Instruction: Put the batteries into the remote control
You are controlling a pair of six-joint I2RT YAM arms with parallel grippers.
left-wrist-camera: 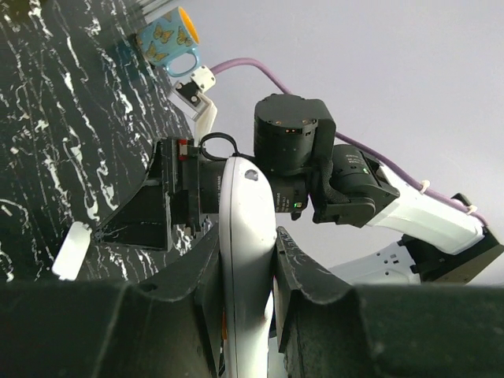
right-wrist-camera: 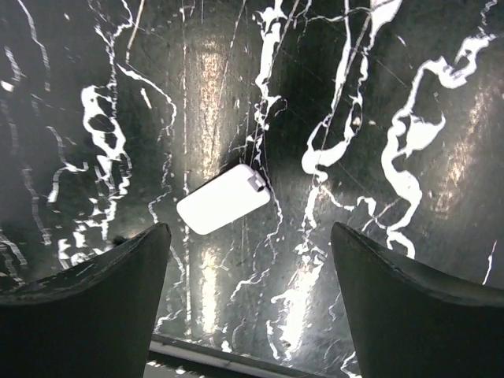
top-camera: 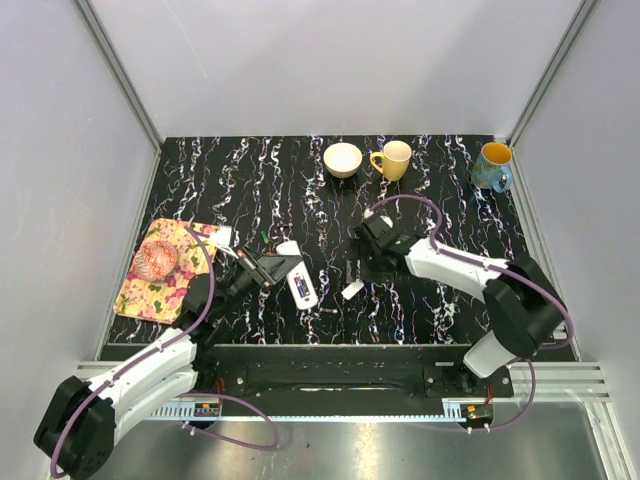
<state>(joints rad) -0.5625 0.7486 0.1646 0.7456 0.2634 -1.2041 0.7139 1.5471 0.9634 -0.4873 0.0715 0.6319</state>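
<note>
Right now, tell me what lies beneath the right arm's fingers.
A white cover lies flat on the black marbled table, untouched, beyond the open right fingers. Whatever they cover is hidden.

left gripper holding remote control, mid-table | right gripper near small white cover, just right of remote control | white bowl, yellow mug, blue mug along far edge | floral cloth at left
</note>
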